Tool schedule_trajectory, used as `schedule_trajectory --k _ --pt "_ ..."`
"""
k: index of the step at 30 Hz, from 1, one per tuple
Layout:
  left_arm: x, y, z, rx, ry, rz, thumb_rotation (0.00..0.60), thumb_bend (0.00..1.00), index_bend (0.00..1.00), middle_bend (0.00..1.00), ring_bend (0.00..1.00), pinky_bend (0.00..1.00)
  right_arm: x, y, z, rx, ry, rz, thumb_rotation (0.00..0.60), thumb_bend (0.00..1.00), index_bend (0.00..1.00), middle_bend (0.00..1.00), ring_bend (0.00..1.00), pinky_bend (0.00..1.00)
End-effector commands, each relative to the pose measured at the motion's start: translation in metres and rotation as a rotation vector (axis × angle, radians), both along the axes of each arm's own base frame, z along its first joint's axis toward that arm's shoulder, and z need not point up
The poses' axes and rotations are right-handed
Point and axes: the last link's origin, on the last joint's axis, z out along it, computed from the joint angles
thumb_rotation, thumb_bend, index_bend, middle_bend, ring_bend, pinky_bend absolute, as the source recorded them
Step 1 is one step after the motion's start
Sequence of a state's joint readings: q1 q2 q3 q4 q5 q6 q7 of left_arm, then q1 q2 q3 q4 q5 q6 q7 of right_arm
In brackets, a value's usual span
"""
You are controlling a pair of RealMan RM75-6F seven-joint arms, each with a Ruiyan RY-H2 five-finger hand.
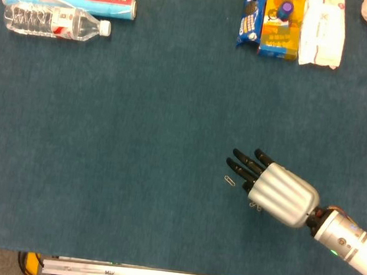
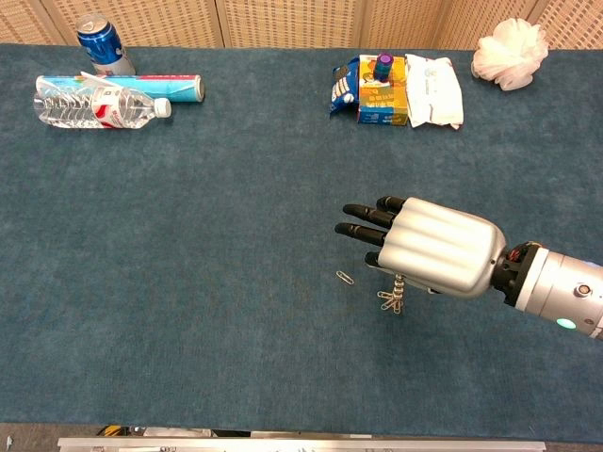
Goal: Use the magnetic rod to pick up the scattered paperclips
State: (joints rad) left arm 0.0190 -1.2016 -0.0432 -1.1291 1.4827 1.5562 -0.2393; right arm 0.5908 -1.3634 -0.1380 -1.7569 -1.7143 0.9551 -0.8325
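Observation:
My right hand [image 2: 429, 245] hovers low over the blue table, palm down, dark fingers stretched to the left. Under the palm it holds a thin magnetic rod [image 2: 398, 282] pointing down, with a clump of paperclips [image 2: 390, 301] clinging to its tip. In the head view the hand [image 1: 277, 191] covers most of the rod; only a bit of the clump [image 1: 255, 206] peeks out below it. One loose paperclip [image 2: 345, 278] [image 1: 229, 181] lies flat on the cloth just left of the rod and below the fingertips. My left hand is not visible.
At the far left lie a water bottle [image 2: 94, 110], a plastic-wrap tube [image 2: 179, 87] and a blue can [image 2: 99, 42]. Snack packets and a yellow box [image 2: 382, 89] sit at the far middle, with a white pouf [image 2: 510, 54] at the far right.

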Motion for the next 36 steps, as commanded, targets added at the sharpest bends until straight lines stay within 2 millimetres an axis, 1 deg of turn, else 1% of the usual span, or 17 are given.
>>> schedule_trajectory --k 1,7,16,27,31,36 --pt "0.0 0.0 0.0 0.0 -0.001 0.0 0.6 0.01 0.47 0.45 0.27 0.46 0.001 0.0 0.0 -0.002 -0.001 0.003 0.6 0.32 0.59 0.14 0.0 0.25" --pt "-0.001 0.0 0.0 0.0 0.0 0.002 0.6 0.01 0.47 0.45 0.27 0.46 0.004 -0.002 0.0 -0.005 -0.017 0.005 0.6 0.32 0.59 0.14 0.0 0.25" --pt "-0.001 0.001 0.0 0.001 -0.002 0.003 0.6 0.01 0.47 0.45 0.27 0.46 0.018 -0.007 0.002 -0.021 -0.058 0.026 0.6 0.32 0.59 0.14 0.0 0.25" --pt "-0.002 -0.001 0.002 0.004 -0.004 0.006 0.6 0.01 0.47 0.45 0.27 0.46 0.034 -0.02 -0.005 -0.036 -0.084 0.029 0.6 0.32 0.59 0.14 0.0 0.25" --pt "-0.003 -0.002 0.002 0.005 -0.005 0.006 0.6 0.01 0.47 0.45 0.27 0.46 0.034 -0.025 -0.005 -0.047 -0.086 0.016 0.6 0.32 0.59 0.14 0.0 0.25" --pt "-0.004 -0.002 0.002 0.004 -0.004 0.007 0.6 0.01 0.47 0.45 0.27 0.46 0.028 -0.033 0.004 -0.091 -0.088 -0.01 0.6 0.32 0.59 0.14 0.0 0.25"
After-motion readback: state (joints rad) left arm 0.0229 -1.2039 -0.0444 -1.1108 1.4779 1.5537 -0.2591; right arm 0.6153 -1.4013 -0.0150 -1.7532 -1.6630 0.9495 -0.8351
